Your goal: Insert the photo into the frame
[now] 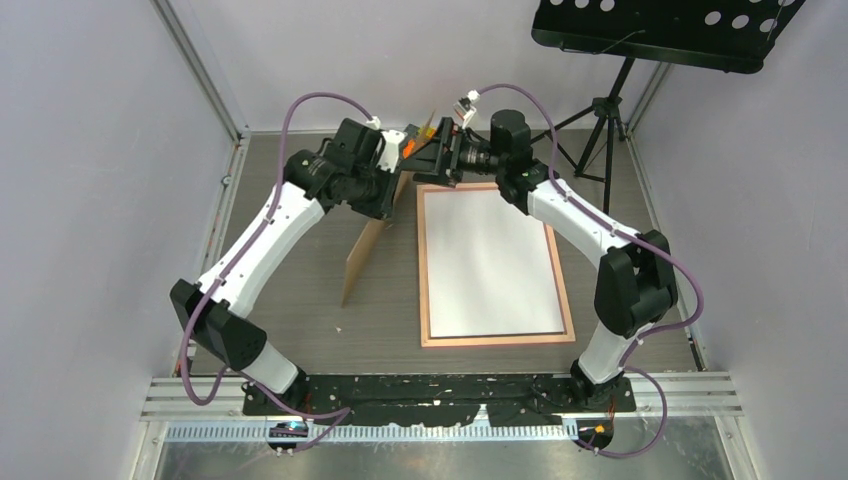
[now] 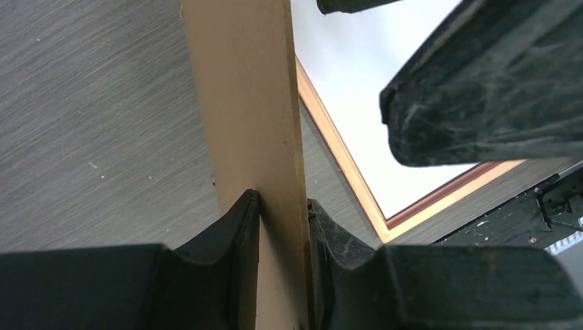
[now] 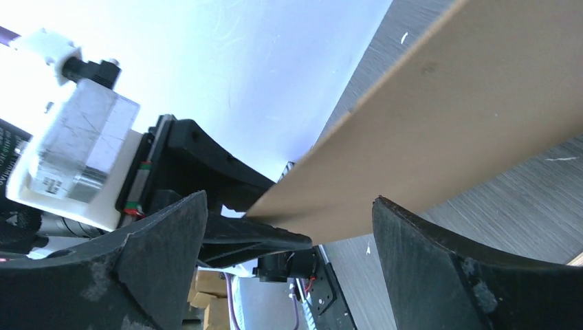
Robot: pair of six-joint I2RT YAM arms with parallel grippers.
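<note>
On the grey table, right of centre, the frame lies flat with its long sides running away from the arm bases, and the photo lies inside it with only a plain white side showing, the pink rails bordering it all round. Just left of the frame a plain brown backing board stands on edge, tilted, its lower end on the table and its upper end lifted toward the frame's far left corner. The left gripper grasps that upper end: in the left wrist view its fingers press on both faces of the board with no gap. The right gripper hangs above the far rail of the frame, close beside the left one, and the right wrist view shows its fingers spread wide, the corner of the board reaching into the gap between them; whether either finger touches the board cannot be told. Beyond the table's far right corner stands a black music stand on a tripod
</note>
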